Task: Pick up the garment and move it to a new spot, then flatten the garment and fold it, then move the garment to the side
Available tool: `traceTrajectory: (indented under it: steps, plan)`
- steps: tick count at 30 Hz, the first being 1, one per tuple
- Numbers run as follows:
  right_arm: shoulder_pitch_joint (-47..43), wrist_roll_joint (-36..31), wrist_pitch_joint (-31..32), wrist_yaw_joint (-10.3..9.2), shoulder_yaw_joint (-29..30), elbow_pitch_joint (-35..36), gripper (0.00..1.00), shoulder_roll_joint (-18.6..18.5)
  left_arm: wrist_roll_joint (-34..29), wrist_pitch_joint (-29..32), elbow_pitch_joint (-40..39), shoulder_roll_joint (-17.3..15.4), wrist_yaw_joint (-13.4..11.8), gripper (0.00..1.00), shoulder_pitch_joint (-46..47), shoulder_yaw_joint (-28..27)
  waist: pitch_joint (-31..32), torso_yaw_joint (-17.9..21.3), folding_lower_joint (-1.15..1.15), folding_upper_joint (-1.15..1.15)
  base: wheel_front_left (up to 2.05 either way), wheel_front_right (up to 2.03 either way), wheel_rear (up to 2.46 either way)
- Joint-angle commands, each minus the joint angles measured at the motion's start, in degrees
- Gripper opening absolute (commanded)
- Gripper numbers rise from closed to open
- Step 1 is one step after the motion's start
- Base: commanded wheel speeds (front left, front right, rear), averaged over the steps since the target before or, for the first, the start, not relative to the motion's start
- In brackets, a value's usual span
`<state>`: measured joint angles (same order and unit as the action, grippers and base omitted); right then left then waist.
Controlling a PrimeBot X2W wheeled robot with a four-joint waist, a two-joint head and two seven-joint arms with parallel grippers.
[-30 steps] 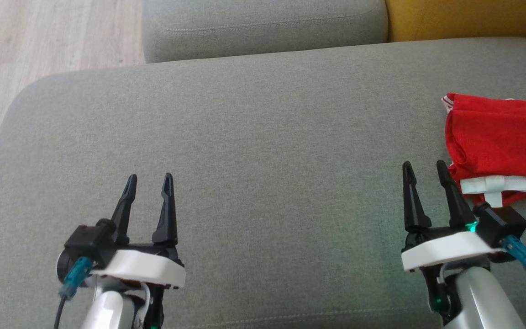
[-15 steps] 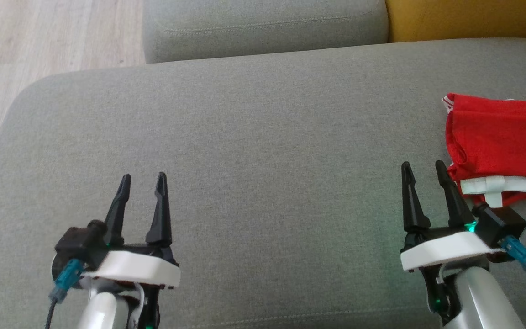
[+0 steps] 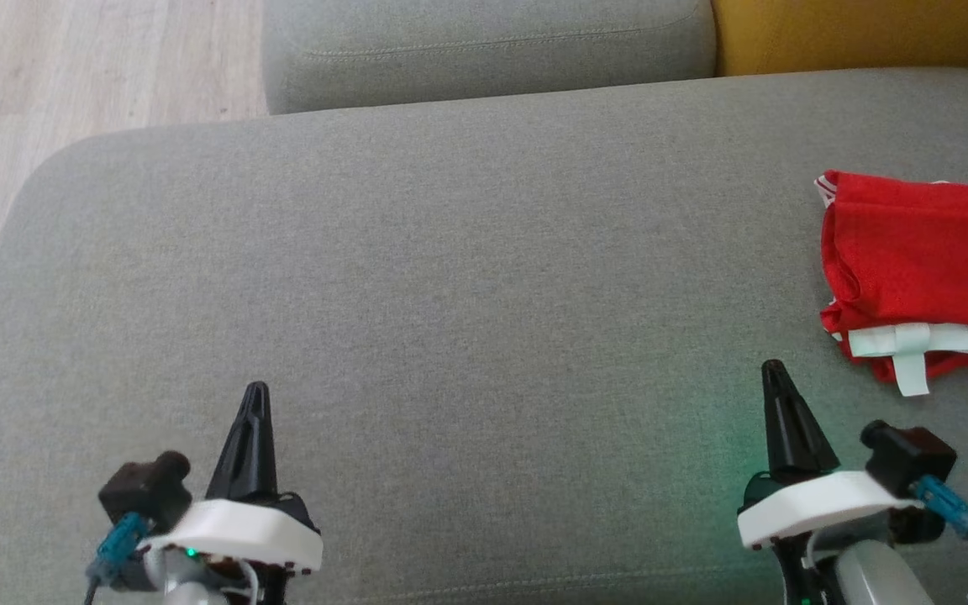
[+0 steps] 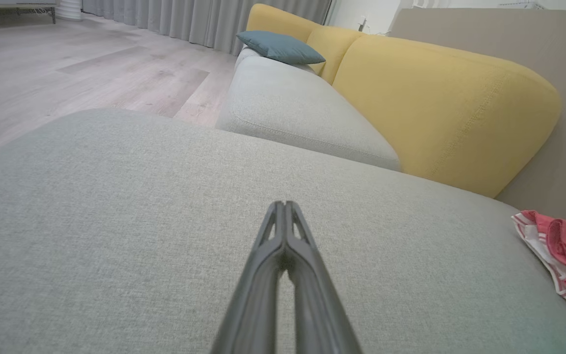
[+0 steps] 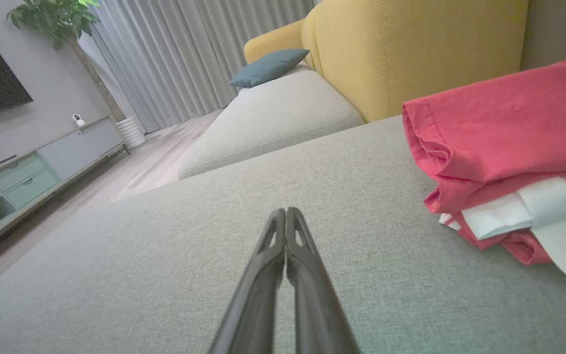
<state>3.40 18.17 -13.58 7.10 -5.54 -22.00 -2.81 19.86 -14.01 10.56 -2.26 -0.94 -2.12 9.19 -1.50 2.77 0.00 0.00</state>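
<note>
The garment is a folded red piece with a white band and tab, lying on the grey cushion at the far right. It shows in the right wrist view and at the right edge of the left wrist view. My right gripper is shut and empty, low on the cushion, left of and nearer than the garment, not touching it. My left gripper is shut and empty at the lower left, far from the garment. Both pairs of fingers press together in the wrist views.
A second grey seat cushion lies beyond, with yellow backrests at the top right. Wooden floor borders the cushion's left edge. A blue pillow, curtains, a cabinet and a plant stand farther off.
Both grippers have gone from open to shut and drawn back toward the bottom of the head view. The garment has stayed where it lay.
</note>
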Motion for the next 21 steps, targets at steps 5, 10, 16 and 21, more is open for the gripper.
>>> traceTrajectory:
  steps: [5, 10, 16, 21]
  plan:
    - [2.68, 4.36, 0.92, 0.03, 0.53, 2.3, 0.0, -0.34, 4.06, 0.85, -1.65, -0.37, 0.64, 0.0, 2.79, -0.9, 0.06, -0.13, 0.0, 0.0, 0.0, 0.0, 0.0]
    - [2.69, 7.56, 1.61, 0.05, 0.85, 2.53, 0.0, -0.46, 7.21, 1.56, -1.34, -0.52, 0.99, 0.0, 3.06, -1.35, 0.12, -0.25, 0.0, 0.0, 0.0, 0.0, 0.0]
    - [2.69, 11.36, 2.46, 0.07, 1.27, 2.83, 0.0, -0.58, 10.96, 2.43, -1.0, -0.69, 1.41, 0.0, 3.37, -1.91, 0.19, -0.38, 0.0, 0.0, 0.0, 0.0, 0.0]
    - [2.69, 14.52, 3.19, 0.08, 1.63, 3.09, 0.0, -0.67, 14.08, 3.16, -0.73, -0.81, 1.76, 0.0, 3.62, -2.4, 0.24, -0.5, 0.0, 0.0, 0.0, 0.0, 0.0]
